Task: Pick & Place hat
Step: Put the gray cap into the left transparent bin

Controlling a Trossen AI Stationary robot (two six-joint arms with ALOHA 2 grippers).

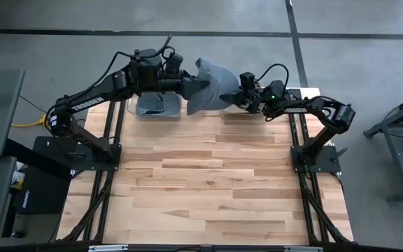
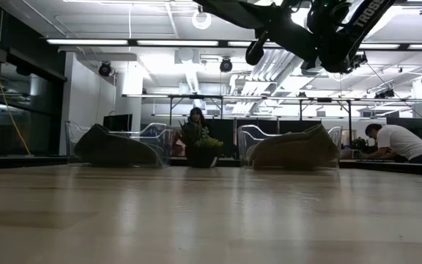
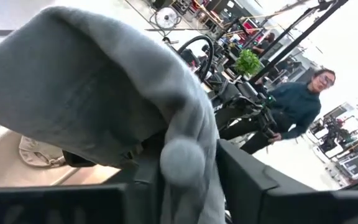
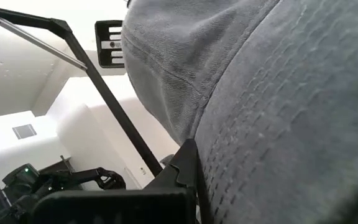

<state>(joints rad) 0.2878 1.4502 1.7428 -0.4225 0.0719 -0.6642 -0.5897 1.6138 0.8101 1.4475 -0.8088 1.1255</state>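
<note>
The grey hat [image 1: 212, 85] is pinched by the right gripper [image 1: 243, 94], while the left gripper's spread cannot be told, so it could be dropped if released early

Grey hat [image 4: 260, 106] fills the view, apparently pinched by the right claw [image 4: 191, 168].

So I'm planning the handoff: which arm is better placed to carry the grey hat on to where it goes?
The right. Its gripper is shut on the grey hat, cloth pinched at its fingers. The left gripper also meets the hat, but its hold isn't clear.
</note>
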